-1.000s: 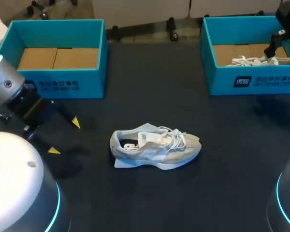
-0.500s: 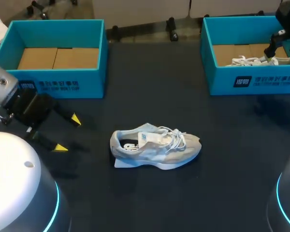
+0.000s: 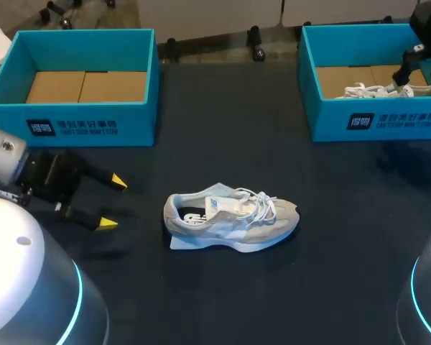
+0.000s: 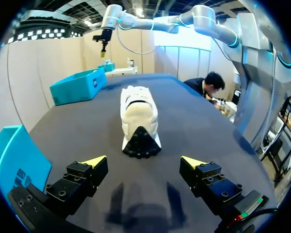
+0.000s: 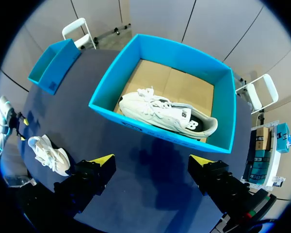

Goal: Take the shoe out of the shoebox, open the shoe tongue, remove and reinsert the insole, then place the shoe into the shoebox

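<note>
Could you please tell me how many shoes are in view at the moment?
2. A grey shoe lies on the middle of the table; a white shoe lies inside the right box. None seems hidden.

A dark, matte table (image 3: 230, 122) filled the head view, its surface plain and evenly lit, with only soft, faint shadows lying across it.

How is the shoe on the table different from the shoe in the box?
The shoe on the table sits out in the open on the dark table, while the shoe in the box lies inside the blue box. The shoe on the table looks greyish-beige; the shoe in the box looks white with a dark lining. Both have white laces.
</note>
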Controlling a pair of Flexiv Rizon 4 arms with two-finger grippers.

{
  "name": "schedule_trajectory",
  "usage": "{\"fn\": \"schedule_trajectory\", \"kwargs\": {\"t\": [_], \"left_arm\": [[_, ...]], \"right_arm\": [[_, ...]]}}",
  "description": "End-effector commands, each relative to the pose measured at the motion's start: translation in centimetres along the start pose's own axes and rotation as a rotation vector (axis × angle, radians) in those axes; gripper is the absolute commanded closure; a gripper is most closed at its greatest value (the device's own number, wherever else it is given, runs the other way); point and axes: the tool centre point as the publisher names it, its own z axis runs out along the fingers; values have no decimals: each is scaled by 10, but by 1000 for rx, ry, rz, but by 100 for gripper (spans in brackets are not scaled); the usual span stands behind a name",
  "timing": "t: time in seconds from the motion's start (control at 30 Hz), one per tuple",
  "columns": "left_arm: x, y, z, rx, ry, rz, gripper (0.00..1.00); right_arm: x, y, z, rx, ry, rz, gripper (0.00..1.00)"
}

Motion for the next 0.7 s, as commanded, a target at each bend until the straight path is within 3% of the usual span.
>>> {"fn": "schedule_trajectory", "kwargs": {"t": [0.03, 0.23, 0.7], "left_arm": [[-6, 10, 4, 17, -7, -11, 0], [-10, 22, 6, 46, -31, -56, 0], [-16, 30, 15, 119, -54, -87, 0]], "right_arm": [[0, 0, 0, 0, -2, 1, 0], [0, 0, 0, 0, -2, 1, 0], [0, 0, 0, 0, -2, 1, 0]]}}
